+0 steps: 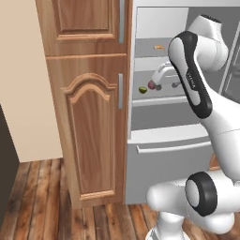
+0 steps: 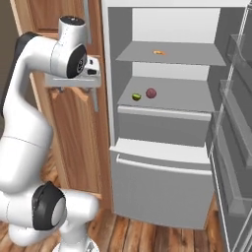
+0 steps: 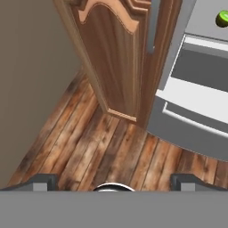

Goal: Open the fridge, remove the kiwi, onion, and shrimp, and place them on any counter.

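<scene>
The fridge [image 2: 162, 172] stands open, its door [image 2: 236, 123] swung to the right. On the middle shelf the lime-green kiwi [image 2: 136, 97] lies just left of the reddish-purple onion [image 2: 151, 93]. The orange shrimp [image 2: 158, 52] rests on the shelf above. The left base view shows the kiwi [image 1: 143, 89], onion [image 1: 152, 85] and shrimp [image 1: 159, 47] too. My gripper [image 2: 72, 90] hangs open, pointing down, in front of the wooden cabinet left of the fridge opening, holding nothing. In the hand view the open gripper [image 3: 114, 181] faces the floor, with the kiwi [image 3: 222, 18] at the top right. The counter is out of view.
A tall brown wooden cabinet [image 1: 89, 117] with grey handles stands directly left of the fridge. The fridge's bottom drawer [image 1: 164, 154] is shut below the shelves. Wooden plank floor [image 3: 111, 147] lies below the hand, and a beige wall [image 1: 23, 93] is further left.
</scene>
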